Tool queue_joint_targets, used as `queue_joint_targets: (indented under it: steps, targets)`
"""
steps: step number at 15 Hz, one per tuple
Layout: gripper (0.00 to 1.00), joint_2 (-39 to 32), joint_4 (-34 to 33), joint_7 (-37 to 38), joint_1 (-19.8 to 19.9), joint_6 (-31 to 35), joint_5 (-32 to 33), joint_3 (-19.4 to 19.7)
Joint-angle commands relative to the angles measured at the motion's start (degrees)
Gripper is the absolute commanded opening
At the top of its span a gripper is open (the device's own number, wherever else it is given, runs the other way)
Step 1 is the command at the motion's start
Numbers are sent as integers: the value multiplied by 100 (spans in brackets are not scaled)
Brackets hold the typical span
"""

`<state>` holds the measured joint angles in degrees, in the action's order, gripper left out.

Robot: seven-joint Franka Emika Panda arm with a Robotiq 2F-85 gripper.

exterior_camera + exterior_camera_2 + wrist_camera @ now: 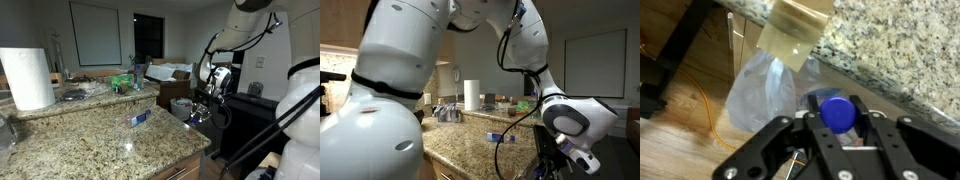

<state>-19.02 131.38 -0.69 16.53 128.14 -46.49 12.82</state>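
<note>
In the wrist view my gripper (838, 118) is shut on a small bottle with a blue cap (837, 111). It hangs over a bin lined with a clear plastic bag (765, 90), beside the edge of a granite counter (900, 40). In both exterior views the gripper (203, 100) (558, 160) is off the end of the counter, below its top. The bottle is too small to make out there.
A granite counter (90, 140) carries a paper towel roll (28, 78), a small blue-labelled item (140, 118) and clutter at the back (125, 82). A bin (181, 106) stands on the floor by the counter end. Black stand legs (665, 70) cross the wooden floor.
</note>
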Motion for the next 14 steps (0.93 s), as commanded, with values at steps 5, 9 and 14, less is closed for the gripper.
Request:
queue_joint_targets:
  steps: [5, 9, 14]
  targets:
    - [10, -438, -238, 227, 13, -337, 457, 78]
    - [60, -457, -402, 451, -1, -307, 797, 95]
    - [87, -321, -734, 275, 24, -258, 648, -84]
